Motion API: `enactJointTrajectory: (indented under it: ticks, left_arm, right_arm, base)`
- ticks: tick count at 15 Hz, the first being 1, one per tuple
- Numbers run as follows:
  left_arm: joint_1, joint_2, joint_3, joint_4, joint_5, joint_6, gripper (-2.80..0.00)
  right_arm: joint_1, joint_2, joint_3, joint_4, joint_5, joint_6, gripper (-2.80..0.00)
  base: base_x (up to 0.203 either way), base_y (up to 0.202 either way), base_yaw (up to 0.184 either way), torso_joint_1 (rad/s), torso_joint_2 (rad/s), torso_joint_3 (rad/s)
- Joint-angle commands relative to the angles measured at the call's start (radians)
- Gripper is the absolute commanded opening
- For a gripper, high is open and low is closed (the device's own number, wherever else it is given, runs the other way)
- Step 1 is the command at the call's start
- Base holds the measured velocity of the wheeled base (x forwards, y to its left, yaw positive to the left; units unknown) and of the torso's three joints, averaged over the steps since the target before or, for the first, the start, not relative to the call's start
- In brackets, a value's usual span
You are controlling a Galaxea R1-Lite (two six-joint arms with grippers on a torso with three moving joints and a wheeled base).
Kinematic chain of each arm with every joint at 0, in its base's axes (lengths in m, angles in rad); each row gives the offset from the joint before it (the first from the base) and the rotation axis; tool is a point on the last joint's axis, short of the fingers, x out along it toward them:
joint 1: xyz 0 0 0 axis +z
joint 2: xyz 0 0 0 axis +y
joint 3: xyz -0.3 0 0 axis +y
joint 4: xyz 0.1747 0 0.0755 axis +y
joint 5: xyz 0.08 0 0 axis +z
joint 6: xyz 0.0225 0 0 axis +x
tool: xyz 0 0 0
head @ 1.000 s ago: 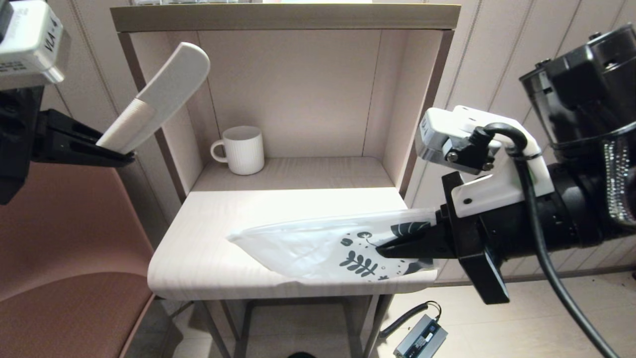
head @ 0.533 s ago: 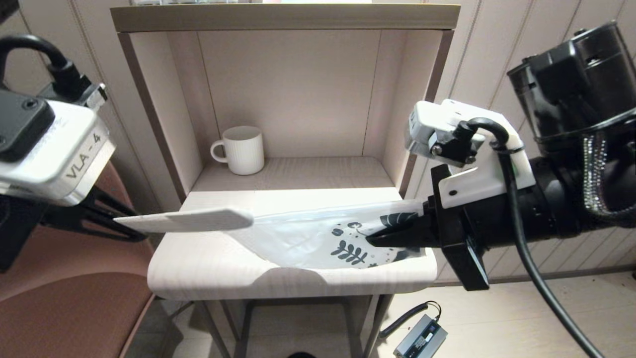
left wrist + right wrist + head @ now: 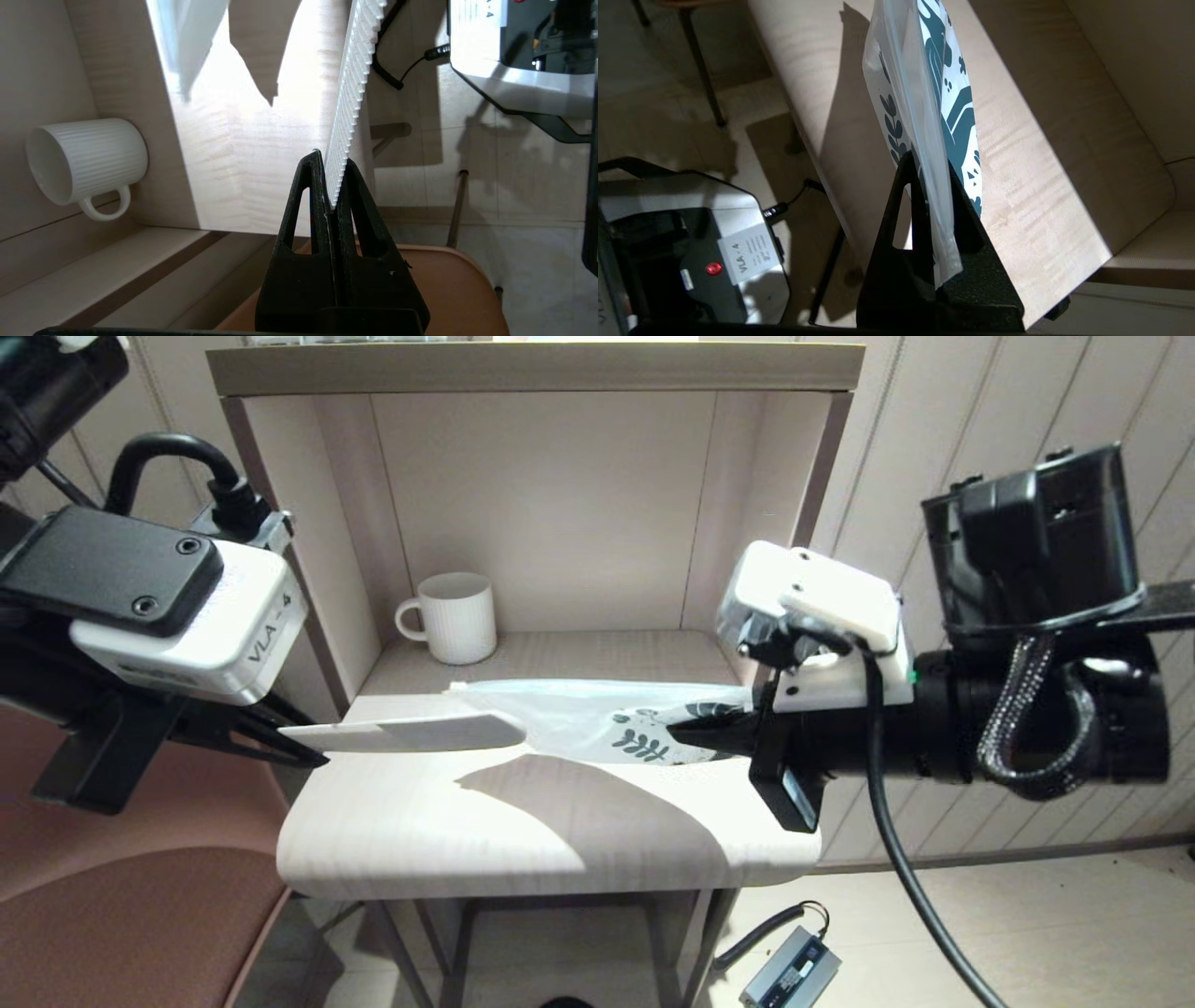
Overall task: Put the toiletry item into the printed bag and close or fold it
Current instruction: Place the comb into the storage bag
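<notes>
Left gripper [image 3: 313, 758] clamps the flat white comb [image 3: 411, 733], level above the table [image 3: 392, 831]; we see right gripper [image 3: 677, 735] pinching the leaf-printed white bag [image 3: 597, 719], lifted, tip-to-mouth.

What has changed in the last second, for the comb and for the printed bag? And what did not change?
The left gripper swung the comb down from pointing upward to lying level, its tip toward the printed bag. The right gripper moved the bag back toward the shelf, and it still hangs in the air, casting a shadow. Both grippers kept their grips. The mug stayed on the shelf.
</notes>
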Motion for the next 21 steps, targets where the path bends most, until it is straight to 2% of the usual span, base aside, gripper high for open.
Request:
enactJointTrajectory:
  ticks: [1,3,6,11,13,15,21]
  left_arm:
    - [0.002,0.022,0.0,0.0,0.001,0.012,-2.8]
    - [0.002,0.039,-0.003,0.0,0.03,0.02,-2.8]
    - [0.002,0.083,-0.013,0.0,0.131,0.088,-2.8]
    - [-0.013,0.212,-0.045,-0.001,0.235,0.094,-2.8]
    - [-0.027,0.27,-0.055,-0.044,0.277,0.094,-2.8]
    - [-0.04,0.318,-0.058,-0.112,0.306,0.09,-2.8]
    - [-0.058,0.325,-0.061,-0.146,0.356,0.08,-2.8]
  right_arm:
    - [0.029,-0.009,0.101,-0.07,-0.101,-0.071,-2.8]
    - [0.046,-0.012,0.136,-0.106,-0.131,-0.092,-2.8]
    - [0.057,-0.026,0.134,-0.107,-0.141,-0.092,-2.8]
    - [0.077,-0.033,0.135,-0.107,-0.139,-0.088,-2.8]
    - [0.081,-0.033,0.145,-0.107,-0.139,-0.086,-2.8]
    - [0.085,-0.036,0.154,-0.108,-0.139,-0.084,-2.8]
    - [0.097,-0.045,0.179,-0.109,-0.139,-0.079,-2.8]
  base:
    - [0.0,0.0,0.0,0.0,0.0,0.0]
    - [0.0,0.0,0.0,0.0,0.0,0.0]
    - [0.0,0.0,0.0,0.0,0.0,0.0]
    - [0.0,0.0,0.0,0.0,0.0,0.0]
    - [0.0,0.0,0.0,0.0,0.0,0.0]
    - [0.0,0.0,0.0,0.0,0.0,0.0]
    - [0.0,0.0,0.0,0.0,0.0,0.0]
